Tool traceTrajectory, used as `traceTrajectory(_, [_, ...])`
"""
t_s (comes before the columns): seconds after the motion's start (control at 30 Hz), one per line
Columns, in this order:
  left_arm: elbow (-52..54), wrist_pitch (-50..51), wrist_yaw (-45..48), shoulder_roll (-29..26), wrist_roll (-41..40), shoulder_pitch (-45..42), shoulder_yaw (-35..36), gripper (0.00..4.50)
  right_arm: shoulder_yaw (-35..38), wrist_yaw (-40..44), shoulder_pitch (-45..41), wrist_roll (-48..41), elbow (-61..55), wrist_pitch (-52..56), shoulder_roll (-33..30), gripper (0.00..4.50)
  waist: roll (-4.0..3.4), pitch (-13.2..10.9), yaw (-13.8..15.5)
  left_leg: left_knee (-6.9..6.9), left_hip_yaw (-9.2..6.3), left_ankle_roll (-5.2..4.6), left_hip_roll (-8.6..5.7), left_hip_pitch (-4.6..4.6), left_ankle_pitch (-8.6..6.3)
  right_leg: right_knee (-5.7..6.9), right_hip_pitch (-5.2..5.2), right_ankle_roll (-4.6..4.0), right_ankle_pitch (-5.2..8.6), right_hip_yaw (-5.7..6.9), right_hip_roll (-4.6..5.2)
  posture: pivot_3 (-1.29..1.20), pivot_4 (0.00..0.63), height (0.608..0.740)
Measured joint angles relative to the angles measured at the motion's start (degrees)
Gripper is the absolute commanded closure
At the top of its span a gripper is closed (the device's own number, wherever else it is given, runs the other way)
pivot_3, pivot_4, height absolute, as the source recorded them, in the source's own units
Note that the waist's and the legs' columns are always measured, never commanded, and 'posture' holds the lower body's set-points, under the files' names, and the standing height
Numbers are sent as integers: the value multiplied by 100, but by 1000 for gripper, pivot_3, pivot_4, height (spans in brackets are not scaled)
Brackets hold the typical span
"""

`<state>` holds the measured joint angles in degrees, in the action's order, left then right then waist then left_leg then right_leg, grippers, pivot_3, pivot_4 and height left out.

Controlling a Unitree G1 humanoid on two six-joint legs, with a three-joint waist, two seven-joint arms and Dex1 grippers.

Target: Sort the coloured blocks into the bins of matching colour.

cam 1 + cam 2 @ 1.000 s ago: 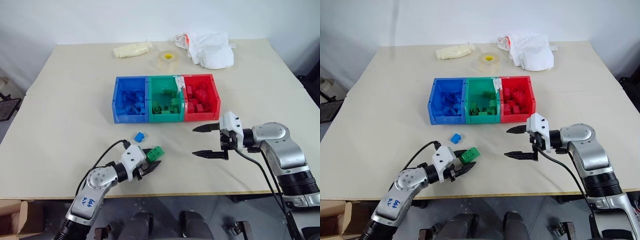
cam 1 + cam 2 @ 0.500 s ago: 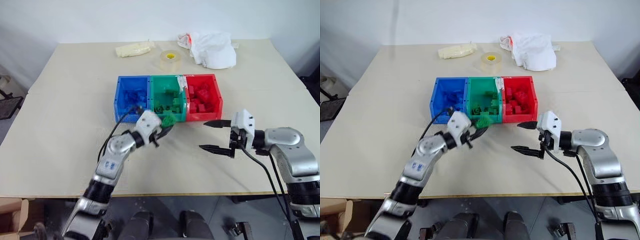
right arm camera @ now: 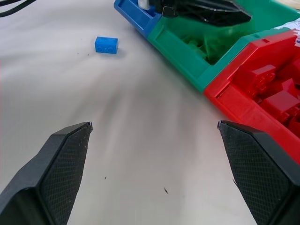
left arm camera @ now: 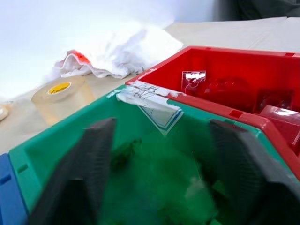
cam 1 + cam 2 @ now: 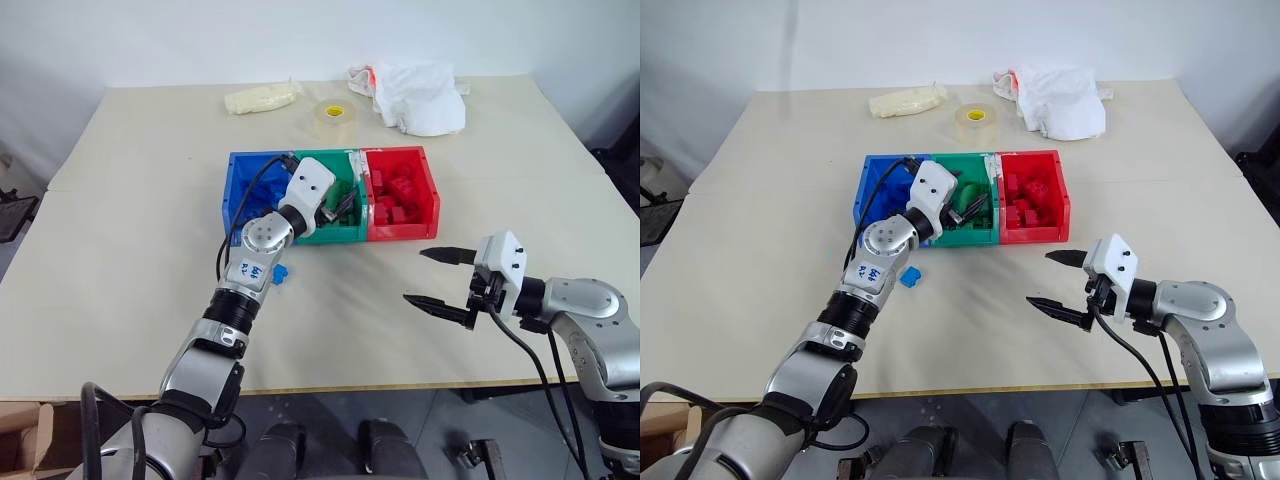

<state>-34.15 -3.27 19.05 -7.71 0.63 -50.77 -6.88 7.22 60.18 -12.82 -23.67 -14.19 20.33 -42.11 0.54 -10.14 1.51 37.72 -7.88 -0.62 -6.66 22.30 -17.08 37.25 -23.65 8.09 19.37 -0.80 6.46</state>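
The three joined bins sit mid-table: blue (image 5: 236,205), green (image 5: 340,236) and red (image 5: 430,195), each holding bricks of its own colour. My left gripper (image 5: 338,207) hangs over the green bin with its fingers (image 4: 91,159) spread open. A blurred green shape lies below them inside the bin, and nothing is gripped. One small blue block (image 5: 280,272) lies on the table just in front of the blue bin and beside my left forearm. My right gripper (image 5: 414,276) hovers open and empty over the table in front of the red bin.
Along the far side of the table lie a clear tape roll (image 5: 332,117), a white cloth with red trim (image 5: 420,95) and a pale yellowish bundle (image 5: 262,97). The table's front edge runs just under my right arm.
My left gripper carried the green block from near the front edge up over the green bin and opened. The right gripper drifted slightly to the right and stayed open.
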Motion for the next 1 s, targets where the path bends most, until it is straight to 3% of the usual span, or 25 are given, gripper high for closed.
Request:
traceTrajectory(0.17, [1279, 104, 724, -378, -189, 632, -43, 200, -63, 56, -247, -11, 140, 3, -16, 0, 0, 0, -38, -2, 4, 0, 4, -1, 0, 15, -9, 0, 0, -8, 4, 0, 150, 740])
traceTrajectory(0.27, [2633, 628, 1370, -842, -611, 1506, -35, 200, -222, 218, -527, -11, 347, -20, -22, 0, -1, 1, -65, -5, 5, 2, 12, -6, -1, 17, -9, -1, 0, -14, 4, 0, 150, 740])
traceTrajectory(0.5, [5155, 2028, 2501, -2394, -1922, 3806, 718, 200, -488, 659, -843, -38, 777, -60, -1, 0, -2, 0, -76, -10, 6, 2, 16, -8, -3, 9, -7, -6, -1, -26, 4, 0, 150, 740])
traceTrajectory(0.73, [5701, 2363, 3140, -3280, -2552, 5753, 1955, 200, -691, 1022, -1134, -33, 1160, -172, 1, 0, -6, 0, -20, -20, 8, 0, 23, -12, -3, -32, 9, -15, -5, -55, 1, 0, 150, 740])
traceTrajectory(0.87, [5636, 2295, 3229, -3408, -2612, 6174, 2561, 200, -736, 1164, -1343, -18, 1405, -271, 8, 0, -5, -1, 3, -29, 7, -1, 22, -12, -2, -43, 12, -16, -6, -59, 2, 0, 150, 740])
traceTrajectory(1.0, [5634, 2248, 3265, -3408, -2616, 6300, 2714, 200, -749, 1258, -1391, 31, 1560, -340, 8, 0, -6, 0, -12, -42, 9, -2, 24, -13, -2, -45, 7, -16, -6, -63, 2, 0, 150, 740])
